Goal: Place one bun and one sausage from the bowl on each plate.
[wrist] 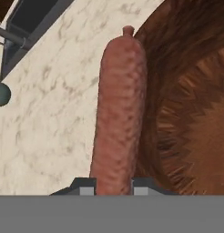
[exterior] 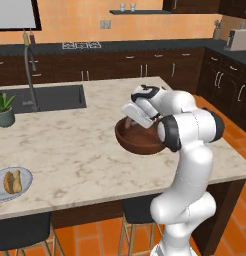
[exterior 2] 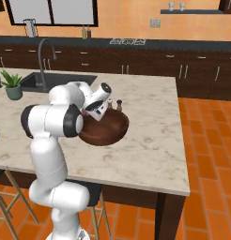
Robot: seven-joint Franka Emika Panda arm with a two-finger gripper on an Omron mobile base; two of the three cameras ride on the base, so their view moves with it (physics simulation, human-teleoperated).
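My gripper (wrist: 114, 185) is shut on a long reddish-brown sausage (wrist: 119, 109), which stands out from between the fingertips over the left rim of the dark wooden bowl (wrist: 191, 113). The bowl (exterior: 140, 142) sits on the marble island, and my hand (exterior: 140, 112) hangs over its left side, hiding what lies inside. From the right base view the bowl (exterior 2: 105, 133) shows no food in the part I can see. A pale plate (exterior: 26, 174) near the island's front left corner holds a tan bun (exterior: 10, 183) with a browner piece beside it.
A sink (exterior: 50, 97) with a tall faucet (exterior: 30, 70) is set into the island's far left. A potted plant (exterior: 4, 109) stands beside it. Two small shakers (exterior 2: 116, 103) stand just behind the bowl. Stools are tucked under the island's front edge.
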